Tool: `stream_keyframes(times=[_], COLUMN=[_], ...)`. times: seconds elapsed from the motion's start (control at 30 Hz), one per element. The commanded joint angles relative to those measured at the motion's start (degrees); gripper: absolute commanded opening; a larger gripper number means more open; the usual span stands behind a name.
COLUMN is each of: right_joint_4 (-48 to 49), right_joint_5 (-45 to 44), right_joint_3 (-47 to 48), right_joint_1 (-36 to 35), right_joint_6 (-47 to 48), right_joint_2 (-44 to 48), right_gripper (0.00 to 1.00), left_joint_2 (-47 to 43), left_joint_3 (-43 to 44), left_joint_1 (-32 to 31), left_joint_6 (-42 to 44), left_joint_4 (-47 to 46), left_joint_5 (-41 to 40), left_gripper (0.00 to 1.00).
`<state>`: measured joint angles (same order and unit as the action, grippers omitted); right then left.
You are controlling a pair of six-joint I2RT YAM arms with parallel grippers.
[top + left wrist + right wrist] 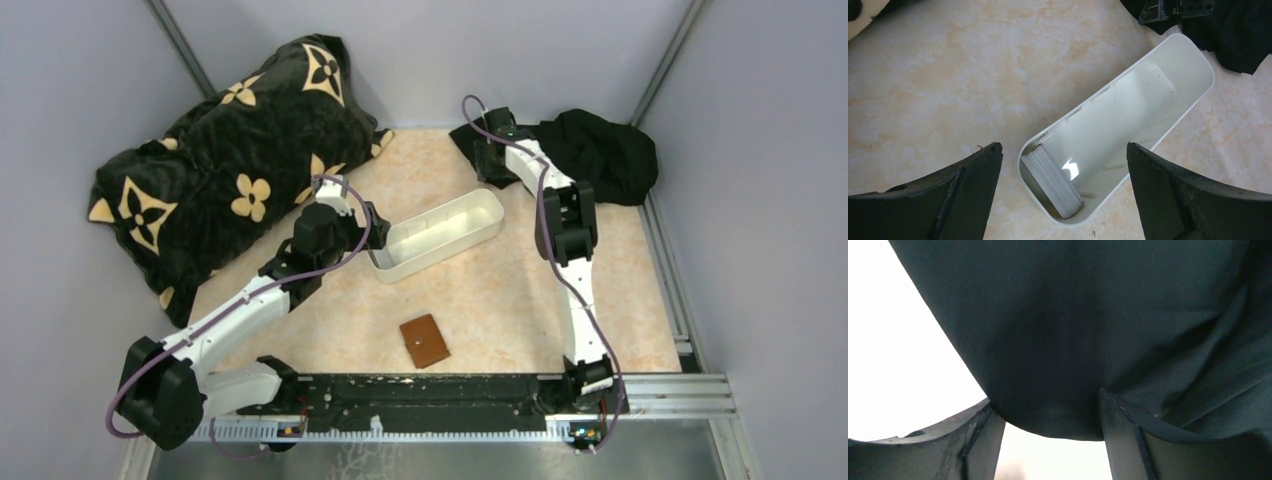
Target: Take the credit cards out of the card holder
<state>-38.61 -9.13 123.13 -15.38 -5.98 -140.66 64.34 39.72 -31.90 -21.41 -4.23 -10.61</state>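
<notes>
The brown card holder (425, 340) lies folded shut on the table near the front edge, with no gripper near it. A stack of thin grey credit cards (1052, 181) leans on edge inside the near-left end of a long white tray (1148, 90). My left gripper (1064, 147) hovers open over that end of the tray (450, 215), its fingers wide on either side and nothing between them. At the far back my right gripper (490, 150) sits at a black cloth (1073, 330). In its wrist view the right gripper (1048, 405) has its jaws apart, with the cloth's edge hanging at the fingertips.
A large black cushion with tan flower marks (230, 150) fills the back left. The black cloth (600, 150) is heaped at the back right corner. Grey walls close in the table on three sides, and a black rail (420, 390) runs along the front.
</notes>
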Motion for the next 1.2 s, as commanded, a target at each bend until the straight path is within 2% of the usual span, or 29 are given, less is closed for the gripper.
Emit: stream_keyframes(times=[0.0,0.17,0.3,0.43,0.57,0.7,0.87,0.9,0.97,1.0,1.03,1.1,1.17], right_joint_4=[-2.63,-0.58,1.54,4.56,8.32,12.36,14.56,15.54,18.53,19.71,20.65,21.92,24.53], right_joint_5=[-1.08,5.24,4.68,3.63,4.85,7.88,3.29,2.9,3.34,4.1,6.01,8.97,7.52], right_joint_3=[2.41,-2.21,-6.64,-10.79,-15.11,-19.48,-24.68,-26.43,-29.69,-30.93,-32.19,-35.5,-41.74], right_joint_1=[2.51,8.73,11.9,12.82,14.75,20.57,26.8,27.71,28.62,28.63,28.65,28.37,27.25], right_joint_6=[-2.55,-8.55,-9.48,-9.37,-11.34,-15.61,-18.19,-18.63,-17.5,-15.72,-14.26,-13.11,-11.88], right_joint_2=[-1.43,0.82,4.49,11.0,21.72,30.97,38.08,39.39,42.03,43.07,43.93,45.47,49.74], right_gripper=[0.6,0.23,0.0,0.0,0.0,0.0,0.0,0.05,0.5,0.82,0.97,0.99,0.99], left_joint_2=[-0.64,-1.38,-1.67,-1.16,-0.96,-1.88,-2.46,-2.42,-2.55,-2.56,-2.63,-2.65,-2.64], left_joint_3=[0.18,-0.04,-0.35,-0.35,0.28,0.37,-0.04,0.0,-0.12,-0.24,-0.42,-0.72,-0.99], left_joint_1=[-0.27,-0.27,-0.29,-0.27,-0.28,-0.28,-0.32,-0.35,-0.36,-0.36,-0.36,-0.38,-0.36], left_joint_6=[-0.55,-0.41,-0.51,-0.53,-0.57,-0.27,-0.89,-0.91,-1.05,-1.21,-1.4,-1.89,-2.48], left_joint_4=[-0.4,0.16,0.11,-0.37,-0.17,0.21,-0.41,-0.51,-0.62,-0.72,-0.81,-0.99,-1.31], left_joint_5=[0.92,0.45,0.29,0.72,1.55,1.89,3.08,3.25,3.64,3.87,4.16,5.08,6.31], left_gripper=[1.0,1.0,1.0,1.0,1.0,1.0,1.0,1.0,1.0,1.0,1.0,1.0,1.0])
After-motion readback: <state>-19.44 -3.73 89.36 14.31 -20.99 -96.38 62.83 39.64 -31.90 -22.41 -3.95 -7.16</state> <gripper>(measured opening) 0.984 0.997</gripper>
